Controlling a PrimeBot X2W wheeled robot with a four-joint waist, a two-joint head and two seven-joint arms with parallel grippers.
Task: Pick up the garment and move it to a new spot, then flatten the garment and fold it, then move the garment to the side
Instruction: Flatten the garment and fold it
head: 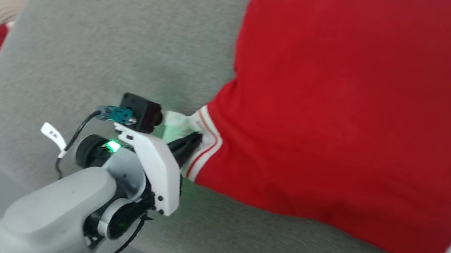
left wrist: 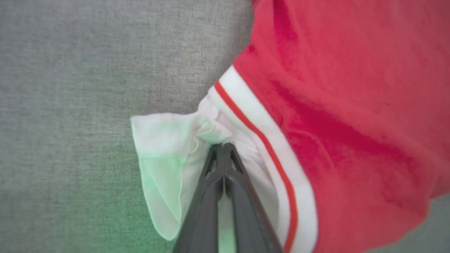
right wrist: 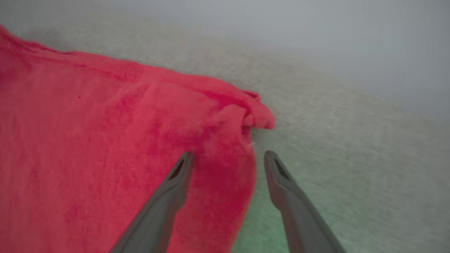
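Observe the garment (head: 341, 93) lying on the grey padded surface (head: 112, 35). Your left gripper (left wrist: 223, 146) is clamped together on the white sleeve end (left wrist: 165, 140) at the garment's side. Your right gripper (right wrist: 228, 156) stands apart, its fingers flanking a red edge of the fabric.

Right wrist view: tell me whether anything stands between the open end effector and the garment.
Nothing visible does. The right end effector stands open, and the garment shows its red edge directly between the fingers; beside it lies grey upholstery.
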